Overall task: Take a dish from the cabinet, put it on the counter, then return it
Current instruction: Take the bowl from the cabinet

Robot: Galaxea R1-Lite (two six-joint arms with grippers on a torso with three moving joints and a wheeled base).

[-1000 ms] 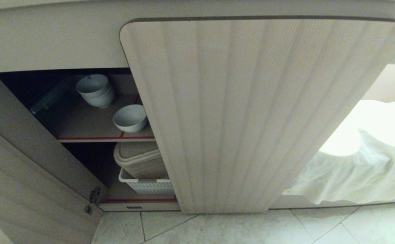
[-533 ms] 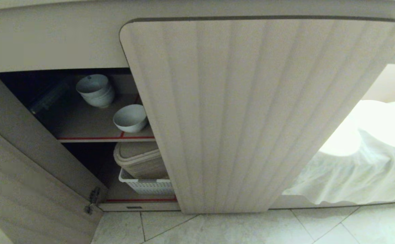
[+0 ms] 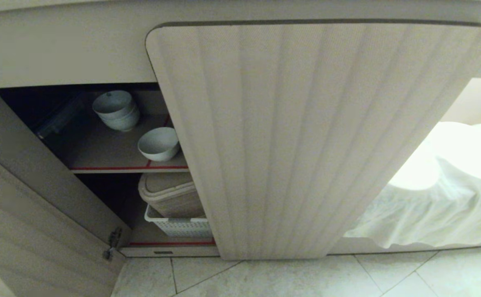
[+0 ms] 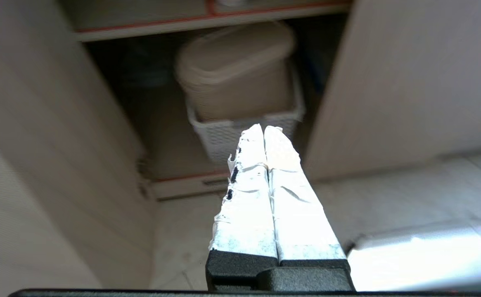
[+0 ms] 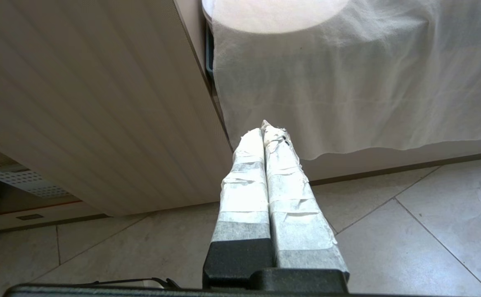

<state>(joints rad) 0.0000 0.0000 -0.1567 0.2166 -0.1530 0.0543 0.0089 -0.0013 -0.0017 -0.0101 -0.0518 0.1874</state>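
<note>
In the head view the cabinet [image 3: 314, 136] stands with its left side open onto a dark interior. A single white dish [image 3: 159, 143] sits near the front of the red-edged upper shelf [image 3: 112, 168], and a stack of like bowls [image 3: 115, 109] sits farther back. Neither arm shows in the head view. My left gripper [image 4: 263, 128] is shut and empty, low over the floor, pointing at the cabinet's lower compartment. My right gripper [image 5: 265, 130] is also shut and empty, down by the floor in front of the ribbed door [image 5: 83, 103]. The counter is out of view.
On the lower level a beige lidded bin [image 3: 170, 194] rests in a white perforated basket [image 3: 180, 225]. The opened left door [image 3: 29, 222] swings out at the left. White cloth [image 3: 438, 198] hangs at the right. Pale floor tiles [image 3: 290, 276] lie in front.
Nothing differs in the head view across the earlier frames and now; the bowls, doors and bin stay put.
</note>
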